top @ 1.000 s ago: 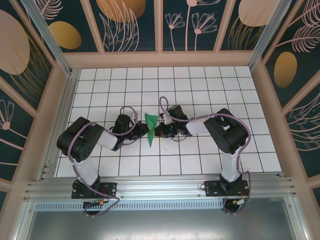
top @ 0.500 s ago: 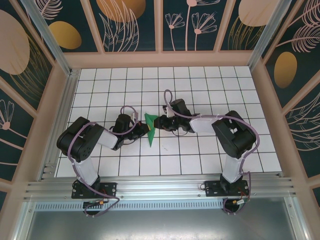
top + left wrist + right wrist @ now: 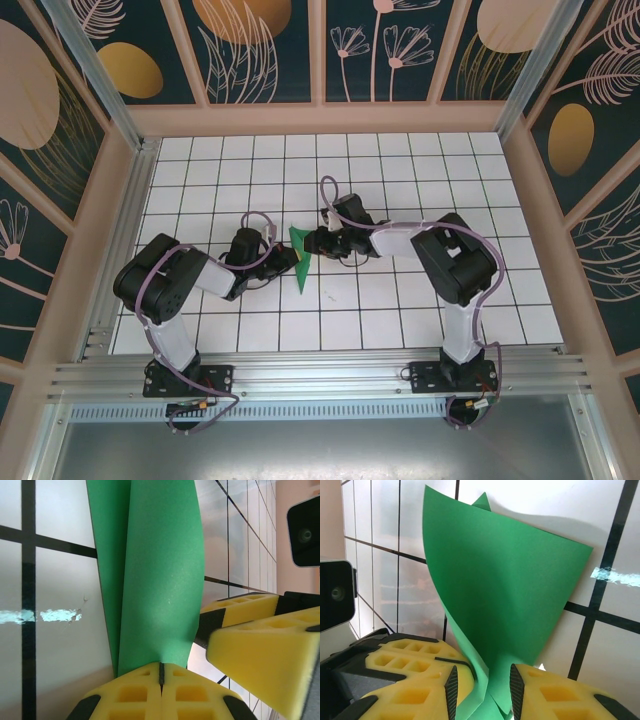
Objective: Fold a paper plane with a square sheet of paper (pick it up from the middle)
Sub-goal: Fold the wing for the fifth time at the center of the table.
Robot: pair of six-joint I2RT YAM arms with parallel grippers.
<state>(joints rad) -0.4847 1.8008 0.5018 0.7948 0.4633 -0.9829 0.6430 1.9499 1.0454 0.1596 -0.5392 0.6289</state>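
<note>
Two grippers are meeting near the middle of the white gridded table (image 3: 420,170), with one green item between them.

On the left, the left gripper (image 3: 285,262) is reaching in toward the right and is clamping the paper plane (image 3: 300,260). In the left wrist view its yellow pads (image 3: 135,695) are pressing together with no gap. The green paper is emerging straight out of the seam between them.

At the centre, the paper plane is showing in the overhead view as a slim, bright green dart. It is wide at the far end and tapering to a point at the near end. It is sitting just left of the table's centre line. Close up, it is showing plain matte green panels meeting along a lengthwise crease, one panel overlapping the other. In the right wrist view the nearer panel is curving up off the tiles and casting a shadow on them. A small green tip is projecting behind its top edge.

On the right, the right gripper (image 3: 315,243) is reaching in from the opposite side, at the wide far end of the dart. Its jaws are standing part-way apart, released rather than clenched. A folded edge of the paper is passing through the gap between its fingers (image 3: 555,700).
</note>
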